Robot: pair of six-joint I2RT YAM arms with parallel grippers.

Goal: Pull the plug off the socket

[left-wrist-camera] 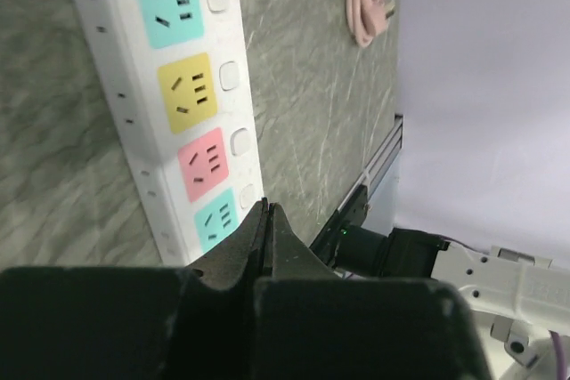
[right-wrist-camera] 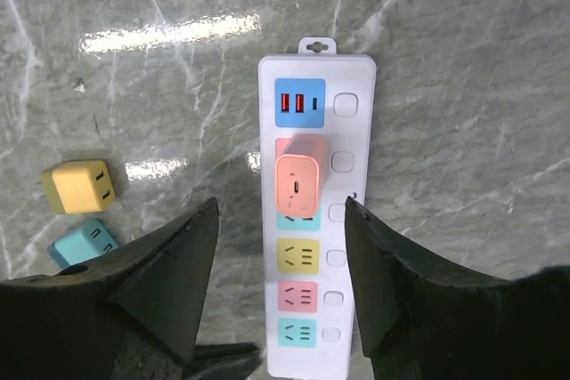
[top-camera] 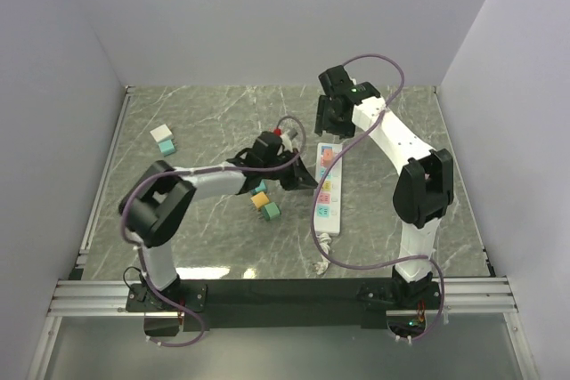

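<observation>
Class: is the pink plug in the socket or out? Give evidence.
In: the pink plug stands seated in the socket, covering an outlet beside the blue USB panel.

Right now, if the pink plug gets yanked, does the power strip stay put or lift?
Probably lifts: the power strip seems to lie loose on a smooth tabletop, with nothing visibly fixing it. It looks like rigid plastic, so it should tilt as one piece. The shut left gripper is raised beside it, not pinning it.

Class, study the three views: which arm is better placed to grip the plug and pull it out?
Right. The right gripper hangs open over the pink plug on the socket, fingers either side. The left gripper is shut, down by the socket's other outlets.
</observation>
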